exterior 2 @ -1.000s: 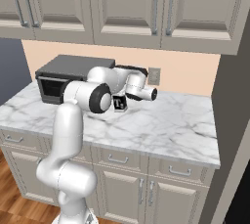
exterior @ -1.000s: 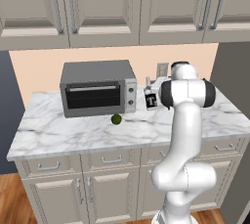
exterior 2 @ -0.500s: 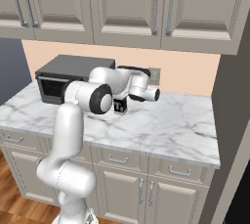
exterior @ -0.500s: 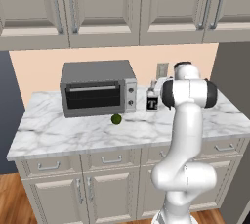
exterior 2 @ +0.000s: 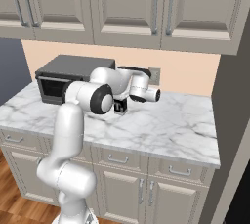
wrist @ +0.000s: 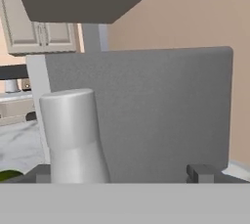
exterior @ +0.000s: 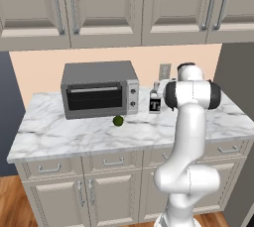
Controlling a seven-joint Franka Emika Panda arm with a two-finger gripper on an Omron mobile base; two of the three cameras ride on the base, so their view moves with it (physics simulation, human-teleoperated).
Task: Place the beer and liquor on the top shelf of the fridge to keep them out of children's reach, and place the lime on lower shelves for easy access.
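The liquor, a squat clear-white bottle with a black label, stands on the counter right of the toaster oven. In the hand view its pale neck rises close in front, just inside the left fingertip. My gripper is open, level with the neck, and nothing is gripped. The liquor also peeks out behind my forearm. The lime lies on the marble in front of the oven, and its edge shows as a green sliver. The beer and the top shelf are out of view.
The silver toaster oven stands left of the bottle, and its grey side is right behind the neck. A wall outlet is behind the bottle. Upper cabinets hang overhead. A tall grey appliance side bounds the counter's right end.
My wrist has shifted only slightly beside the liquor. The jaws stay open, and the bottle has gone from tilted to upright and the lime has not moved.
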